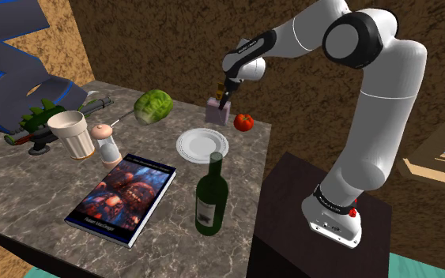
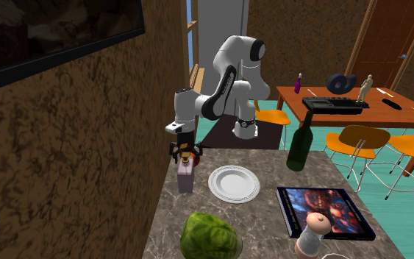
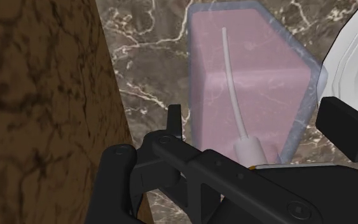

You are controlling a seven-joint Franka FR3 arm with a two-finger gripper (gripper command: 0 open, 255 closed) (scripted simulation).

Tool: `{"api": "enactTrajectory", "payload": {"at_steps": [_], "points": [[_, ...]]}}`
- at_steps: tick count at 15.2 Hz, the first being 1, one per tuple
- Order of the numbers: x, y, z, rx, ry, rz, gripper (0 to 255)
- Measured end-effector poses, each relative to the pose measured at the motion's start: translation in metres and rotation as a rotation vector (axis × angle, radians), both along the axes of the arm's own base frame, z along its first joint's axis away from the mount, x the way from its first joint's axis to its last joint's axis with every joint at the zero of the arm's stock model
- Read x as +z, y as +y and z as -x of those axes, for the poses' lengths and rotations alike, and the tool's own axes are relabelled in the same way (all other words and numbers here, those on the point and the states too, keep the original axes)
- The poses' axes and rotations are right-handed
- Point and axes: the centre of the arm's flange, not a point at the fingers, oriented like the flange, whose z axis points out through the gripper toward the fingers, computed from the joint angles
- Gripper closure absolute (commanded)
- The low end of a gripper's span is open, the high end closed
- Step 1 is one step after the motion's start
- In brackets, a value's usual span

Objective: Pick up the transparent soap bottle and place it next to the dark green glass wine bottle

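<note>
Shoulder view: transparent square soap bottle (image 1: 217, 111) with pink liquid stands on the dark marble table (image 1: 23, 185) by the wall, well apart from the dark green glass wine bottle (image 1: 209, 197)
Gripper: black two-finger gripper (image 1: 225, 98) at the pump top, fingers apart, astride it
Done: approach
Left: clasp, lift, carry, set beside the wine bottle

Nothing legible anywhere I look. On book (image 1: 119, 199) cover: pale line of lettering along lower edge, too small to make out. On wine bottle (image 1: 209, 197): pale label on front, its print unreadable. On dark wrist link (image 1: 252, 47) of my arm: small white marking, cannot make it out either.
</note>
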Motion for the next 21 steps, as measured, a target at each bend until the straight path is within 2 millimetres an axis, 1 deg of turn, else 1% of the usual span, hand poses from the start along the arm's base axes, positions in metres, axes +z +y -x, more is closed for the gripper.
{"api": "enactTrajectory", "payload": {"at_steps": [2, 6, 7, 17, 19, 21], "points": [[-0.004, 0.001, 0.0, 0.0, 0.0, 0.0, 0], [-0.005, 0.0, 0.0, 0.0, 0.0, 0.0, 0], [-0.005, 0.0, 0.0, 0.0, 0.0, 0.0, 255], [-0.004, 0.0, 0.0, -0.001, -0.001, 0.0, 255], [0.001, 0.0, 0.0, 0.0, 0.0, 0.0, 255], [0.012, 0.0, 0.0, 0.0, 0.0, 0.0, 255]]}}
